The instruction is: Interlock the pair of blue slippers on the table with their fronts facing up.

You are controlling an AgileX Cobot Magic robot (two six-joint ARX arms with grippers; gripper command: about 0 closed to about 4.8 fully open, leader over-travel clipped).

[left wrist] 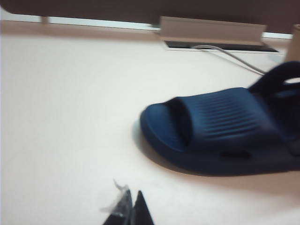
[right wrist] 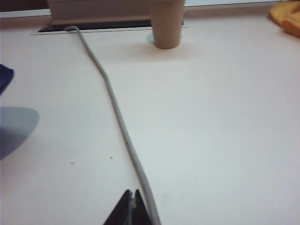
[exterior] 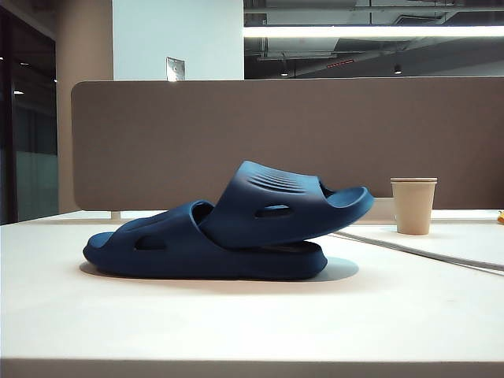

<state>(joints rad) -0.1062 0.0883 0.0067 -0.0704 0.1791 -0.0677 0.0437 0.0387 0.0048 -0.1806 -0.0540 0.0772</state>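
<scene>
The pair of blue slippers sits on the white table (exterior: 236, 323) in the exterior view. The lower slipper (exterior: 150, 248) lies flat on its sole, and the upper slipper (exterior: 283, 205) rests tilted with one end pushed under the lower one's strap. Neither arm shows in the exterior view. In the left wrist view my left gripper (left wrist: 132, 194) is shut and empty, well back from the lower slipper (left wrist: 211, 131), with a scrap of clear film on one fingertip (left wrist: 123, 198). My right gripper (right wrist: 131, 192) is shut and empty beside a grey cable (right wrist: 117, 112); only a slipper's edge (right wrist: 4, 77) shows there.
A paper cup (exterior: 413, 205) stands at the back right of the table. The grey cable (exterior: 417, 253) runs across the right side from a slot (left wrist: 211, 45) by the brown partition (exterior: 315, 134). Something orange (right wrist: 286, 16) lies at the far right edge.
</scene>
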